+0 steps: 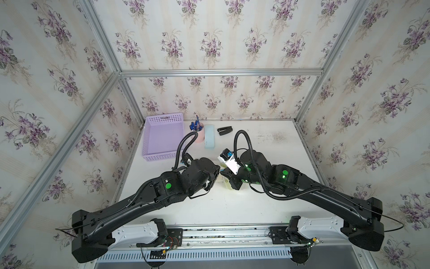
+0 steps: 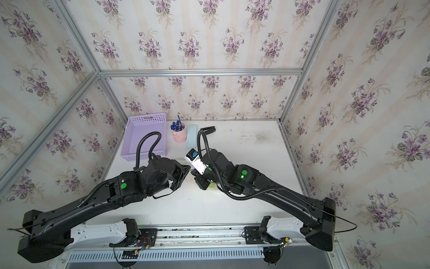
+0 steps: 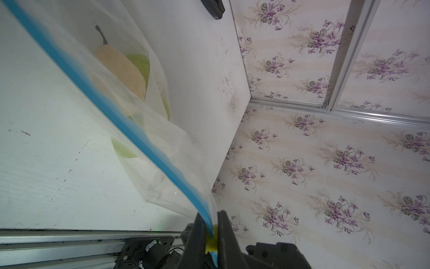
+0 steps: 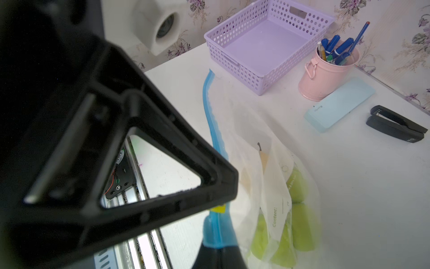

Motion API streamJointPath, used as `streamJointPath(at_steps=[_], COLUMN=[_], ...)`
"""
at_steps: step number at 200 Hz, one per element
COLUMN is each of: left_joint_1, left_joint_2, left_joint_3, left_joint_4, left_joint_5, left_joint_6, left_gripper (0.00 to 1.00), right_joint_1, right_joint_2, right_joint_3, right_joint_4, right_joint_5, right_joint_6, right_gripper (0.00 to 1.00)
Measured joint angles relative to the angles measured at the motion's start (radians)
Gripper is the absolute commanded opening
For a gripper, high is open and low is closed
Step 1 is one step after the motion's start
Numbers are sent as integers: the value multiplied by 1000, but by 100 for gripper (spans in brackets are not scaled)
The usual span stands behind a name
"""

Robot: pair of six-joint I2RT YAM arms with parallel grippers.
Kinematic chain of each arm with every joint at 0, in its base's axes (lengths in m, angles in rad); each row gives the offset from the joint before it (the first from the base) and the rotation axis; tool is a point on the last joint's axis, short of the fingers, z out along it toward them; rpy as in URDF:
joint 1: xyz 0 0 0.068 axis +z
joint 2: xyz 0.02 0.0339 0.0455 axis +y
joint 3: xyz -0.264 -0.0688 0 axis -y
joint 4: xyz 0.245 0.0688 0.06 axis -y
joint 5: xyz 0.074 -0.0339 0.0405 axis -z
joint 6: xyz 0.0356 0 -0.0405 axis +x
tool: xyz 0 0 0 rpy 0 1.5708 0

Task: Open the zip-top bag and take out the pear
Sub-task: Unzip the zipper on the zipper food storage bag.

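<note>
**Both grips on the zip: pull it open**

Your left gripper [image 3: 211, 216] is clamped shut on the yellow tab [image 3: 211, 240]. Your right gripper [image 4: 217, 248] is pinched tight on the blue zip strip [image 4: 210, 121] just beside it. The bag [image 3: 162, 167] sits mid-table [image 4: 349, 186] between them, pear [image 3: 121, 67] inside. My read: anchor the right side and draw the tab straight along the strip, slowly, so the plastic doesn't bunch.

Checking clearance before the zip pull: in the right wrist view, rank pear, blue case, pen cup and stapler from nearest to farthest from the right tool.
1. Pear, inside the bag the right tool grips.
2. Blue case, mid-table, further back.
3. Pen cup, left of the case, and stapler, right of it: too close to call.
</note>
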Motion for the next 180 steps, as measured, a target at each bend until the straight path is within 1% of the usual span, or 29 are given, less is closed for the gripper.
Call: streamJointPath(at_steps=[29,63,86,133,143,151,162,180], left_joint_1=[0,22,32,42,42,42,42,42], left_joint_2=[7,-25,-43,-60,-53,-43,-31,-24], left_joint_3=[-2,-19,-26,-38,-36,-33,-29,-26], left_joint_4=[6,8,5,0,1,1,5,7], left_joint_5=[8,20,23,27,32,38,45,53], left_joint_6=[6,16,23,37,39,43,50,56], left_gripper=[5,7,9,10,9,9,10,10], right_joint_1=[-1,-1,-1,-1,-1,-1,-1,-1], right_joint_2=[-19,-63,-75,-91,-90,-88,-80,-72], right_joint_3=[-31,-66,-78,-104,-102,-95,-76,-50], right_joint_4=[11,42,58,62,65,61,60,56], right_joint_5=[-12,-15,-15,-14,-20,-29,-42,-50], right_joint_6=[3,22,32,43,51,52,49,33], right_gripper=[0,0,0,0,20,32,39,46])
